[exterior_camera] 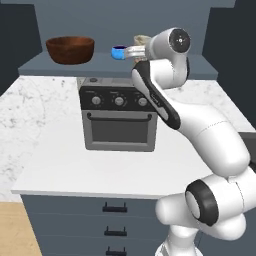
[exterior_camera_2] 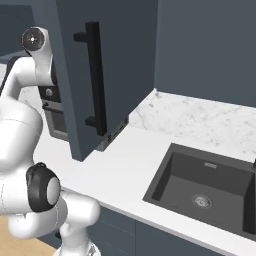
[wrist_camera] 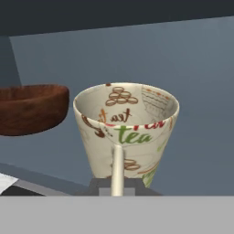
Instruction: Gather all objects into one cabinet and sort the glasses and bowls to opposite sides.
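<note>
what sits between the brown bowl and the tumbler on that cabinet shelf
In the left base view the little blue bowl sits between the brown bowl and the pale tumbler, close to the tumbler's side.

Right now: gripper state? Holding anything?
Gripper: shut on the beige tumbler, gripping its handle; tumbler upright beside the brown bowl.

- Bowl point(exterior_camera: 70, 49): dark brown, wood-grained.
- Small bowl point(exterior_camera: 119, 52): glossy bright blue.
- Tumbler point(wrist_camera: 125, 132): pale beige, printed with brown, red and green lettering and doodles.
- Surface point(exterior_camera: 45, 150): white marble with grey veining.
- Oven point(exterior_camera: 118, 116): grey body, dark door.
- Cabinet point(exterior_camera_2: 107, 65): slate blue-grey, black bar handle point(exterior_camera_2: 95, 77).
- Sink point(exterior_camera_2: 205, 192): black.
</note>
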